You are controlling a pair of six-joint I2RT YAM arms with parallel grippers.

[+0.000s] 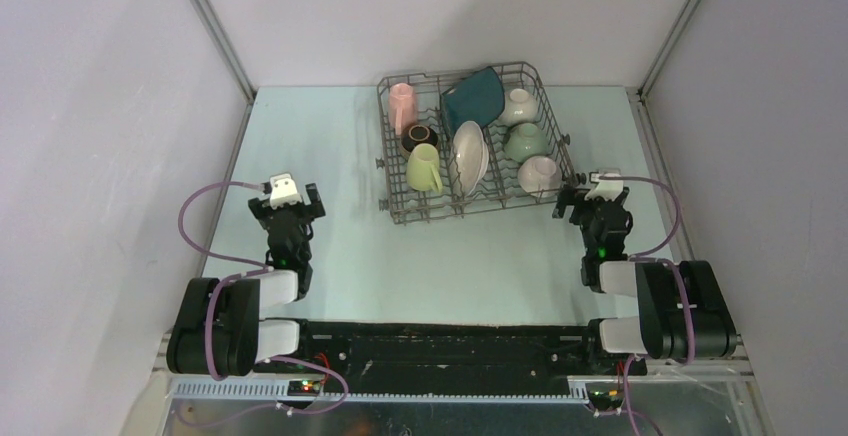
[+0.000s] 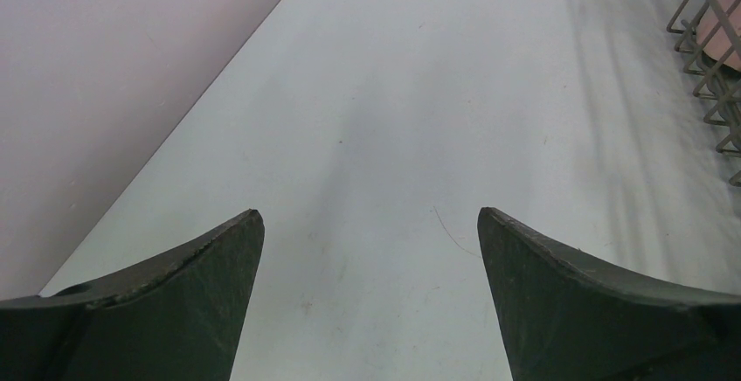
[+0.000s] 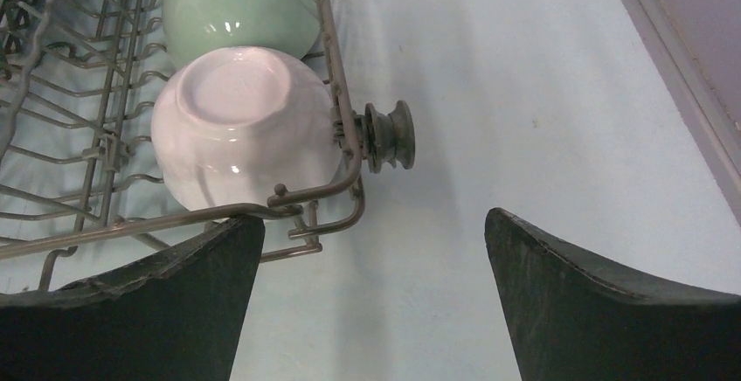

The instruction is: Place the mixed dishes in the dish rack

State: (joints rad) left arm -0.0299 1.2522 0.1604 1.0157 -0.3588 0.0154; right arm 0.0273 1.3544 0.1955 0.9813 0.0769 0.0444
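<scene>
Both pincers wide open and empty, and every dish we can spot is sitting in the rack.

Nearest us, the left gripper [image 2: 367, 215] hangs over the pale table [image 1: 330, 156], jaws fully apart and holding nothing. The right gripper [image 3: 374, 215] is the same, just beside the near right corner of the dish rack [image 1: 480, 208], which is stiff dark wire with upright tines. Inside, the dark teal squarish plate [image 1: 474, 98] and round white plate [image 1: 469, 156] stand on edge in the middle. The white bowl [image 1: 518, 106], pale green bowl [image 3: 236, 14] and pale pink bowl [image 3: 245, 136] run down the right. The pink mug [image 1: 402, 106], yellow-green mug [image 1: 424, 168] and brown bowl [image 1: 420, 137] sit on the left. We reckon it's glazed ceramic (hard, slick, chippable), so pinch a rim.
</scene>
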